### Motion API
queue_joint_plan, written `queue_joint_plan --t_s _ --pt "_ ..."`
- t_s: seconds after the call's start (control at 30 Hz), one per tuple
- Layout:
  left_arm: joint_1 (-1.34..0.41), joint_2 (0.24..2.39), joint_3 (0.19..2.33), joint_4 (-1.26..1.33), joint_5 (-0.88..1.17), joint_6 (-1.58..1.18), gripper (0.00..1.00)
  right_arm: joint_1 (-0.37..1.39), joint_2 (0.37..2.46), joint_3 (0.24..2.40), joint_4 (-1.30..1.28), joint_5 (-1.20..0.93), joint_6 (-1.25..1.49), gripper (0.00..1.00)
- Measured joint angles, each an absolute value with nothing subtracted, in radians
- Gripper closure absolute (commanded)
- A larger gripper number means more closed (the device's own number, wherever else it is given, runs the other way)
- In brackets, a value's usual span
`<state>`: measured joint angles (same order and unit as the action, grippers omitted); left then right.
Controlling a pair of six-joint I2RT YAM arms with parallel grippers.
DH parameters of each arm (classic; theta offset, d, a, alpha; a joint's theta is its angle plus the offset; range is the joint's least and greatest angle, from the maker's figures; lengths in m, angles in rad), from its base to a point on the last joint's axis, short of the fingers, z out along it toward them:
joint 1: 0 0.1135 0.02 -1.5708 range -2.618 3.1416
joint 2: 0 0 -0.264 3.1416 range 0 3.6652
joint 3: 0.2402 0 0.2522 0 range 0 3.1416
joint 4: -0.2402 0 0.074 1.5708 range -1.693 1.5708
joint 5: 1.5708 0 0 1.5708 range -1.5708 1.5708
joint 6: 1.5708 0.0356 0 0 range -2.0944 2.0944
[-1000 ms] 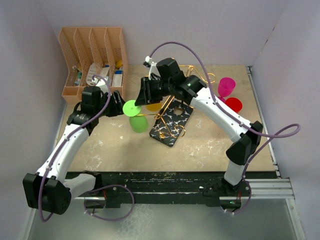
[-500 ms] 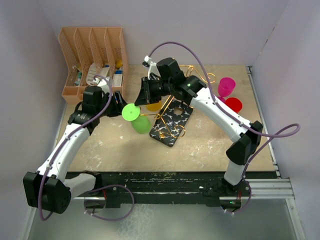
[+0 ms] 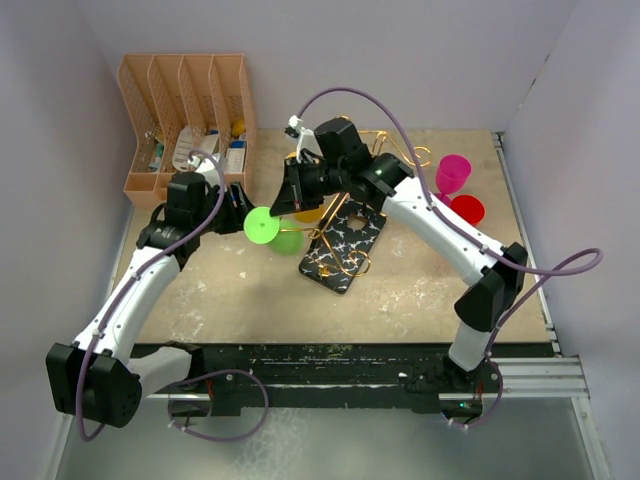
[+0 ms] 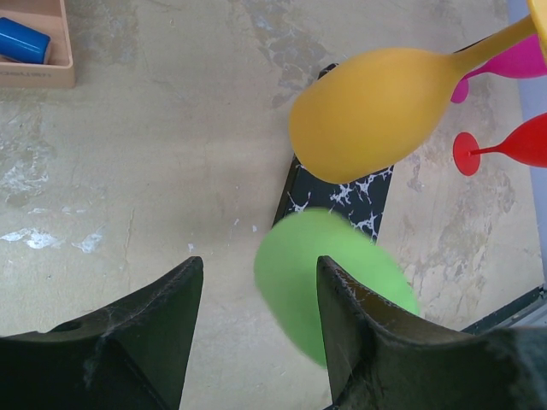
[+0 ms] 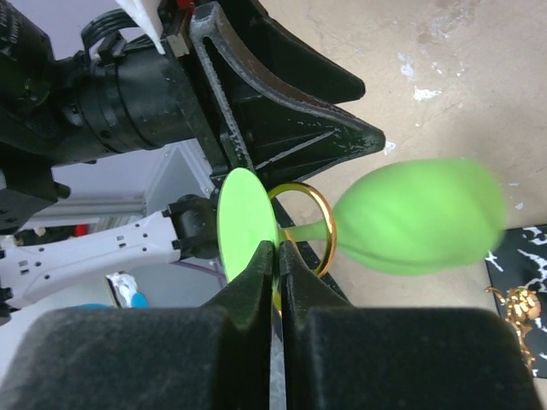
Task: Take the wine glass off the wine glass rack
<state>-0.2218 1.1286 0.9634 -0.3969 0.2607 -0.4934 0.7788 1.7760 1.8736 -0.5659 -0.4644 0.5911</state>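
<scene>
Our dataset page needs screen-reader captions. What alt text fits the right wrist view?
The right claw pinches the round foot of the green wine glass, whose stem threads a gold loop of the wine glass rack. The left claw sits close behind.

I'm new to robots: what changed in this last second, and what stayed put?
The right pincer closed onto the round foot of the green wine glass, whose bowl swung a little toward the rack. The left pincer stayed open beside it; the yellow glass, the pink glass and the red glass did not move.
</scene>
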Motion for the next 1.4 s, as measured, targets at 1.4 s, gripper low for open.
queue_joint_plan --t_s 1.4 --pt "-0.225 0.923 1.128 -0.591 -0.050 -0.505 0.36 0.691 1.619 1.772 -0.426 -0.331 0.671 1.00"
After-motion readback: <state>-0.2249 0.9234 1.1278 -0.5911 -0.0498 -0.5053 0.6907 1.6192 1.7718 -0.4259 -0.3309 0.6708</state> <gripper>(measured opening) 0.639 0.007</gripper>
